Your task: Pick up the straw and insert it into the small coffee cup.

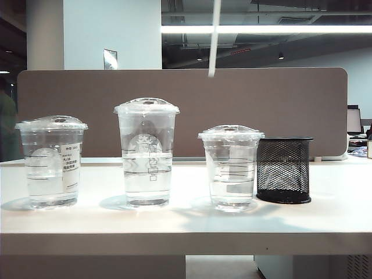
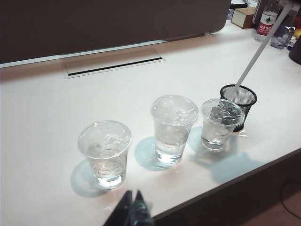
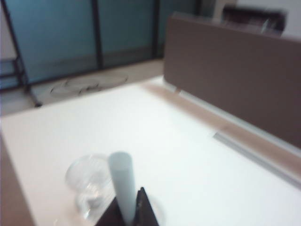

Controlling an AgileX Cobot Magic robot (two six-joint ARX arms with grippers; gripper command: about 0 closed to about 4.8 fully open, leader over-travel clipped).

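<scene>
Grippers: both closed.
Right gripper (image 3: 127, 214) raised high, fingers pinched on the straw (image 3: 122, 186). Left gripper (image 2: 130, 209) hovers at the near table edge, fingers together, nothing held.

Your exterior view sits low at the table's (image 1: 186, 218) front edge, facing the partition (image 1: 186, 110) side-on to the cups. Your left wrist view looks down from above that front edge at the same three cups and mesh holder (image 2: 239, 100). Your right wrist view, blurred, faces along the table toward the partition.
</scene>
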